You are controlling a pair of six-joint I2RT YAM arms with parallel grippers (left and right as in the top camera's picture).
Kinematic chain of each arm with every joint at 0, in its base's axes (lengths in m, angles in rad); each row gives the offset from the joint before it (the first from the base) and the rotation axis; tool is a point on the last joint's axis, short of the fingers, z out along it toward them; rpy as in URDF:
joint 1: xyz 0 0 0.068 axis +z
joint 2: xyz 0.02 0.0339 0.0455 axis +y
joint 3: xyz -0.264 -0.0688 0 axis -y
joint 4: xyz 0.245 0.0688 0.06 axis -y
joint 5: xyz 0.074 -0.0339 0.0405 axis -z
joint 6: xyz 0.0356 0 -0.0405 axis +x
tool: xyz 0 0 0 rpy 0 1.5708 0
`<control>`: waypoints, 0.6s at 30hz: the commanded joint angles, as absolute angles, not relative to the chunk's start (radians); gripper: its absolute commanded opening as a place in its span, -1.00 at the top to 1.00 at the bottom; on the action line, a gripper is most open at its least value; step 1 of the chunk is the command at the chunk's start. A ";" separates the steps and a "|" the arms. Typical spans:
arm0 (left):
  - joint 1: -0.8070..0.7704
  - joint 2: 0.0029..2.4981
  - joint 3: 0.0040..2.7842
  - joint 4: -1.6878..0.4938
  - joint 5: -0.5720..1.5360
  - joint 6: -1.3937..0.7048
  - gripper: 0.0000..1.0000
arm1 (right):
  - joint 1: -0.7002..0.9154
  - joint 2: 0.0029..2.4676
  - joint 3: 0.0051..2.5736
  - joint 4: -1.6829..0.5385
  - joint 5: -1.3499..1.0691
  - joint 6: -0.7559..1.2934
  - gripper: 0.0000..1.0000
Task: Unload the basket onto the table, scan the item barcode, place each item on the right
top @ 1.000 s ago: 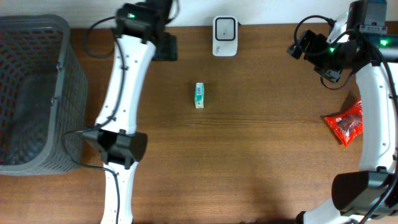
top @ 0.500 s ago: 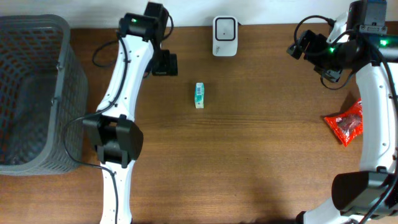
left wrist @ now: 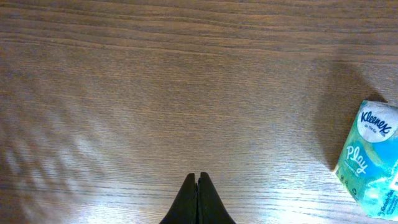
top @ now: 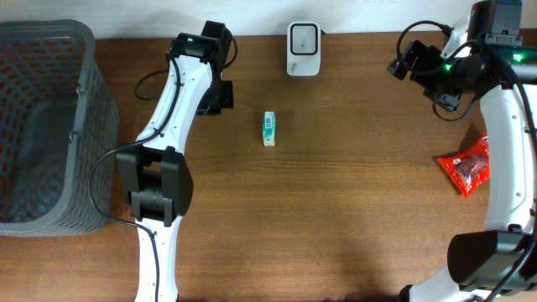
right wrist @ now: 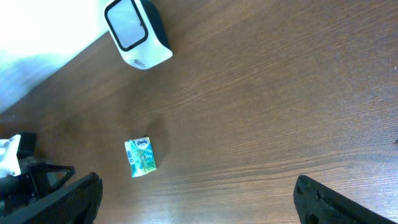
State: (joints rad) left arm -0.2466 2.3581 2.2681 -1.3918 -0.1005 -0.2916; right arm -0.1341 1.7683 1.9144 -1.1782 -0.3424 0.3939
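Left of the tissue pack (top: 268,128): left end effector (left wrist: 197,180), pressed together, empty.
Beyond the pack: scanner (top: 303,38), apart.
Far right of the pack: right end effector (right wrist: 196,182), spread.

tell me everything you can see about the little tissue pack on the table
The tissue pack is a small soft packet in shiny light-blue and green wrap, printed with the Kleenex logo and the word Ply. It stands on its narrow side on the wooden table near the middle, its long side pointing roughly toward the white scanner at the far edge, well apart from it. Only the table touches it; nothing holds it.
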 commanded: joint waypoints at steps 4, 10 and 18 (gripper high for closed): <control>-0.249 2.344 2.222 -1.369 0.187 -0.273 1.00 | -0.131 1.771 1.917 -1.178 -0.347 0.402 -0.97; -0.308 2.344 2.152 -1.266 0.456 -0.111 1.00 | -0.131 1.771 1.917 -1.178 -0.347 0.401 -0.97; -0.443 2.344 2.099 -1.163 0.377 -0.111 1.00 | -0.131 1.771 1.917 -1.178 -0.347 0.401 -0.97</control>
